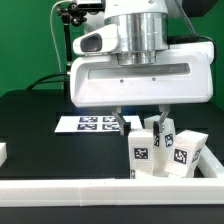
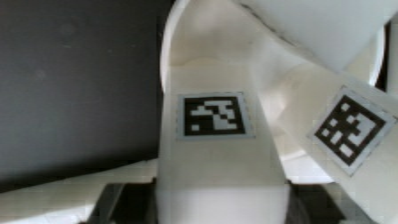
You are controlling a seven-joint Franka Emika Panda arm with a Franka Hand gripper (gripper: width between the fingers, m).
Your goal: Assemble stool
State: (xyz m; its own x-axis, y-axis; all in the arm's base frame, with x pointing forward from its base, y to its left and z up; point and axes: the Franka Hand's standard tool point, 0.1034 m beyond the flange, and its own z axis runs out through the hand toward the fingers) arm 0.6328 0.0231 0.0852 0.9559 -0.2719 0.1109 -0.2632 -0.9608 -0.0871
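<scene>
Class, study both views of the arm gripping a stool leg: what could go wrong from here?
1. The gripper is shut on one leg in a tight cluster; lifting may drag or topple the neighbouring leg, which stands close to it.
2. The cluster stands close to the white border rail, so a knocked leg could catch on it.
3. The wrist view shows the legs crowded, so the grip may be off-centre and slip.

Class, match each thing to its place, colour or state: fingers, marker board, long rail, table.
Things:
1 fingers
2 marker board
3 long rail
4 table

Descriptions:
A black
B lies flat, farther back than the legs
C shut on a leg
D white, runs along the near edge

Pairs: 1-C, 2-B, 3-D, 4-A
</scene>
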